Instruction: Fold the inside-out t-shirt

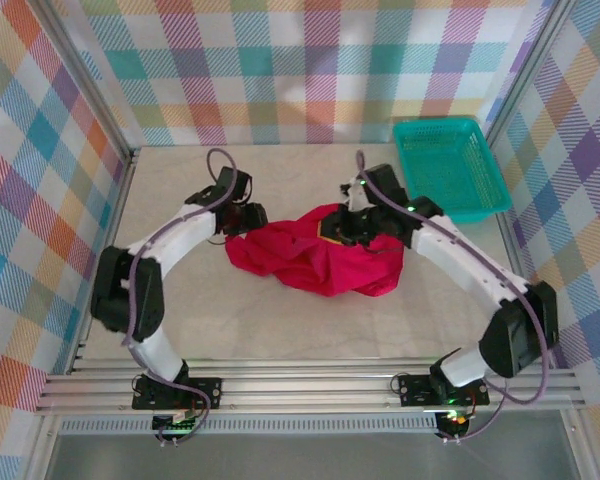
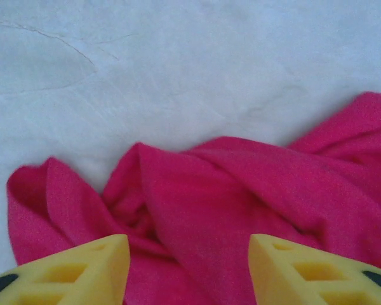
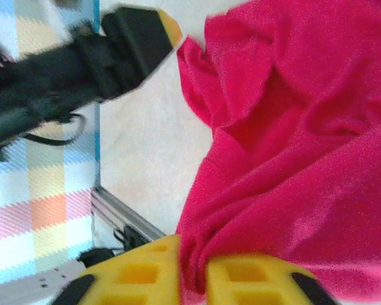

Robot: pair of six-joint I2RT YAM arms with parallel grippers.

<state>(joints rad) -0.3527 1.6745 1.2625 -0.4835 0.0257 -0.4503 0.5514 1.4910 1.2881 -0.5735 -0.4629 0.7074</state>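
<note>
The inside-out t-shirt (image 1: 315,255) lies crumpled in a bright red heap at the middle of the table. My left gripper (image 1: 244,216) is at the heap's left end. In the left wrist view its yellow fingers (image 2: 98,270) stand well apart, open, over a ridge of the t-shirt (image 2: 241,197). My right gripper (image 1: 346,226) is on the heap's far upper edge. In the right wrist view it (image 3: 193,254) is shut on a bunched fold of the t-shirt (image 3: 292,146), which is drawn up in creases toward the fingers. The left gripper (image 3: 136,38) shows across the cloth there.
A teal basket (image 1: 448,165) stands at the back right, close to the right arm. Pale bare table (image 1: 280,320) lies in front of the heap and behind it. Metal rails (image 1: 310,385) run along the near edge, and plaid walls close the sides.
</note>
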